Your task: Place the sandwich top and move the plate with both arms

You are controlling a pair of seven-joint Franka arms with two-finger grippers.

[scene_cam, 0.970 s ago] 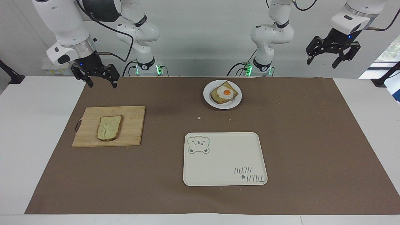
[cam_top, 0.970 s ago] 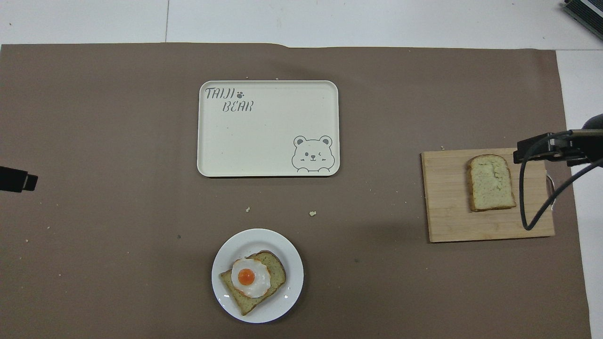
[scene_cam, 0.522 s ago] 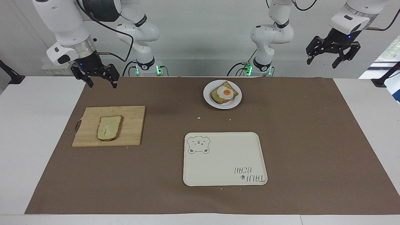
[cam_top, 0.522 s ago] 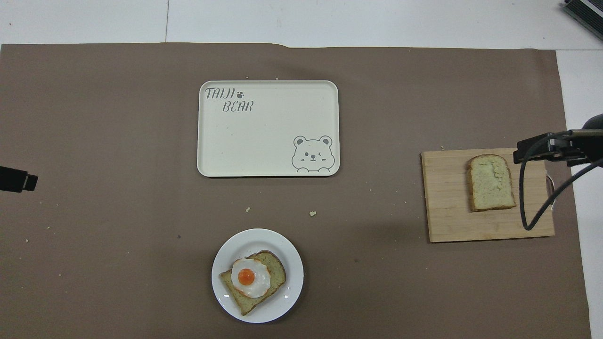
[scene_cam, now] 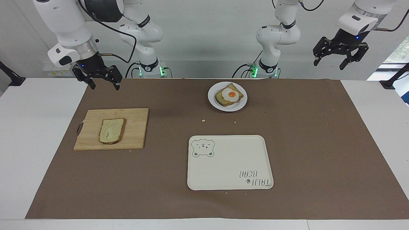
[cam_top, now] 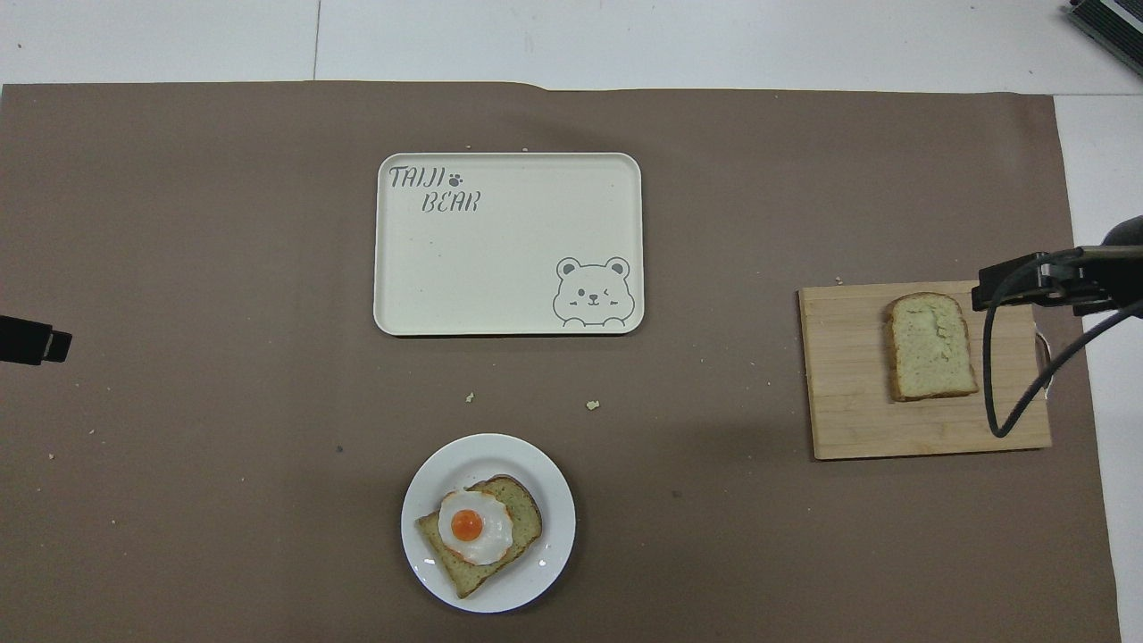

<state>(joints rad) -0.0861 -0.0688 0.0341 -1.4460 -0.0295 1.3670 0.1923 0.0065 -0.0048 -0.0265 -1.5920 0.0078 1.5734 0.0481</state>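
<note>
Looking across your table (scene_cam: 19, 134), you find the sandwich top (scene_cam: 111, 131), a pale slice of bread with a brown crust, lying flat on a wooden cutting board (scene_cam: 137, 127) toward the right arm's end. The board rests on the brown paper mat (scene_cam: 306, 143) that covers most of the table. In the overhead view the same slice (cam_top: 930, 346) sits near the middle of the board.

Your plate (scene_cam: 213, 95), small, round and white, stands near the middle of the table's length, close to the robots. It carries a darker toast slice (scene_cam: 220, 99) with a fried egg (scene_cam: 230, 94) on top. Farther from the robots than the plate lies a cream rectangular tray (scene_cam: 228, 161) printed with a bear and the words TAIJI BEAR; plate and tray are apart, with a few crumbs (scene_cam: 203, 120) on the mat between them.

Your right gripper (scene_cam: 101, 84) hangs high above the cutting board's area, at the right arm's end, with its fingers spread and nothing between them; it is clear of the board and the bread. Your left gripper (scene_cam: 331, 63) is raised high over the left arm's end of the table, fingers likewise spread and empty, well apart from the plate.
</note>
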